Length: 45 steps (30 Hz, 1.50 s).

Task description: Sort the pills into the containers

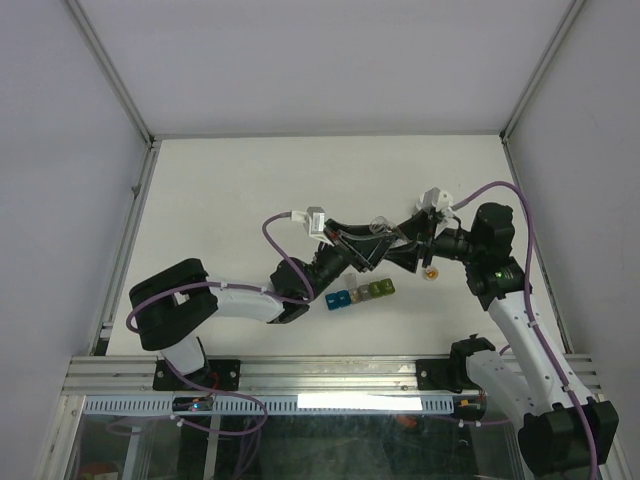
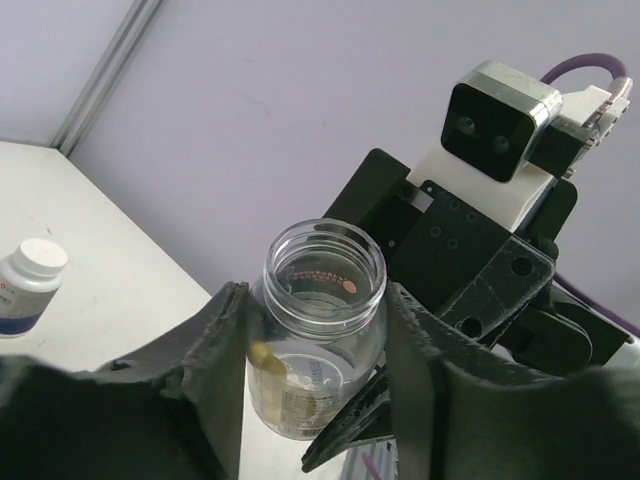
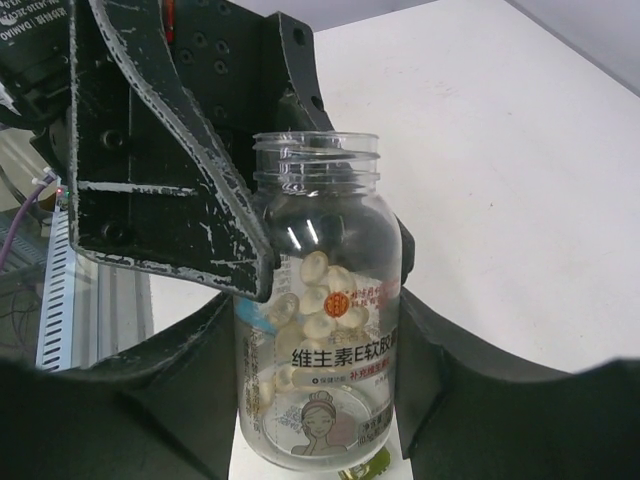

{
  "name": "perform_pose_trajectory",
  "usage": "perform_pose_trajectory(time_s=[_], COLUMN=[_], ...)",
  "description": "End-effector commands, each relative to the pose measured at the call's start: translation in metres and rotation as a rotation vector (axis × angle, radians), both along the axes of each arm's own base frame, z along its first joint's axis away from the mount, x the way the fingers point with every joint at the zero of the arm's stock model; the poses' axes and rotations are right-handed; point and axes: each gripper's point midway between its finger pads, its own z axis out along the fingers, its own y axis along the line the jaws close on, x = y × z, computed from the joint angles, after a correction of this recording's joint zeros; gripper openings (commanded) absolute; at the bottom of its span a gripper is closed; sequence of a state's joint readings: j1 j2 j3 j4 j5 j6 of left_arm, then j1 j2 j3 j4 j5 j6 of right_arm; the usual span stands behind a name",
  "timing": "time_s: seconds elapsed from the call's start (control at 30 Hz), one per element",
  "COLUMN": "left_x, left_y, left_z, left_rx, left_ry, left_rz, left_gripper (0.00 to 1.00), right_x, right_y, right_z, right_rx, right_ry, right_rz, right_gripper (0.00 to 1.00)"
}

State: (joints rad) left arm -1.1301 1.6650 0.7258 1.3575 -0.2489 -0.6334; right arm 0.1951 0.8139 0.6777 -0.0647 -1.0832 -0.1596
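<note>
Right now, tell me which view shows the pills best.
Right wrist: pale pills pile inside the clear bottle, seen side-on. Left wrist looks down its mouth, showing one yellowish pill. Top external: too small to tell.

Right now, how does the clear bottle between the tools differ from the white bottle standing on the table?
The clear bottle is uncapped; the white bottle wears its cap. The clear bottle shows pale capsules through its wall; the white bottle is opaque. The clear bottle sits clamped in the right tool; the white bottle stands free on the table. Both carry printed labels.
</note>
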Motion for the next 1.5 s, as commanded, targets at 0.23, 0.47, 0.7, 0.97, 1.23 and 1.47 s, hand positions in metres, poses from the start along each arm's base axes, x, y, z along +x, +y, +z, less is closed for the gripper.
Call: perform_pose_trajectory(time_s=[0.23,0.47,0.7,0.97,1.23,1.47], left_x=[-0.005,-0.003,-0.005,-0.009,-0.024,-0.033], left_y=[0.008,0.015,0.013,0.009,0.007,0.007], left_z=[0.033,0.032,0.030,0.032,0.037,0.033], left_rx=[0.055,0.105,0.136,0.134,0.068,0.023], left_ry=[-0.112,-0.117,-0.120,-0.121,-0.139,-0.148], left_rz=[0.049,0.082,0.067,0.036,-0.042,-0.090], left_gripper=[0.05,0.01,0.01,0.03,0.42,0.67], right_x=[0.005,0.008,0.001,-0.003,-0.009,-0.015], right_y=[-0.005,-0.009,-0.008,-0.005,-0.001,0.001], right_z=[0.001,-0.002,0.005,0.005,0.011,0.018], right_rx=[-0.045,-0.071,-0.053,-0.041,-0.004,0.056], right_ry=[-0.035,-0.044,-0.075,-0.067,-0.023,0.034], right_rz=[-0.033,-0.062,-0.042,-0.008,0.027,0.070], right_gripper=[0.77,0.83,0.80,0.54,0.15,0.13])
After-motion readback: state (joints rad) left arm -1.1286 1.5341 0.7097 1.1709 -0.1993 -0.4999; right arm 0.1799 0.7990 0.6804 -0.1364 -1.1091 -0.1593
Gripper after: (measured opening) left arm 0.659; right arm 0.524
